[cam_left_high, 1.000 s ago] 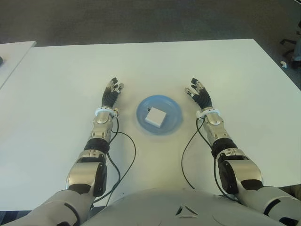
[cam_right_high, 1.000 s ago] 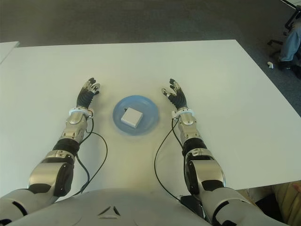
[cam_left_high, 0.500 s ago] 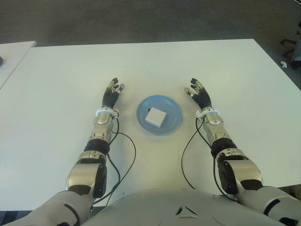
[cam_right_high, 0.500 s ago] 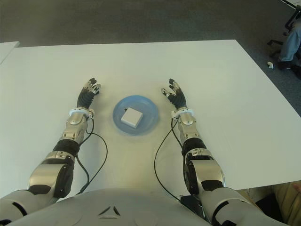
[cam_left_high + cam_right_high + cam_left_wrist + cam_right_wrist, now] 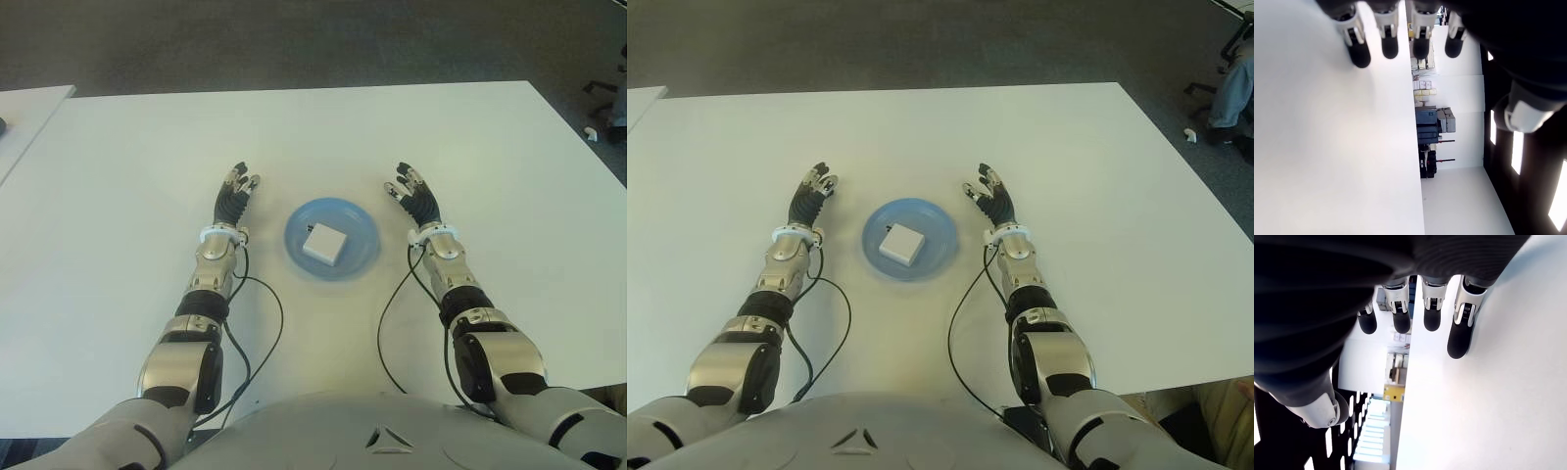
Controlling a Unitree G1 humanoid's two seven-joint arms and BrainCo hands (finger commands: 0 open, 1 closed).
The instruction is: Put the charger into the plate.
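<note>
A white square charger (image 5: 323, 243) lies inside the blue plate (image 5: 359, 224) at the middle of the white table (image 5: 313, 137). My left hand (image 5: 235, 192) is stretched out flat to the left of the plate, fingers extended and holding nothing. To the right of the plate my right hand (image 5: 412, 194) is likewise open with its fingers (image 5: 1459, 338) straight. Both wrist views show only extended fingers (image 5: 1359, 46) over bare table.
A second white table edge (image 5: 24, 108) shows at the far left. Chair legs and a person's leg (image 5: 1229, 88) stand on the dark floor at the far right. Black cables (image 5: 260, 313) run along both forearms.
</note>
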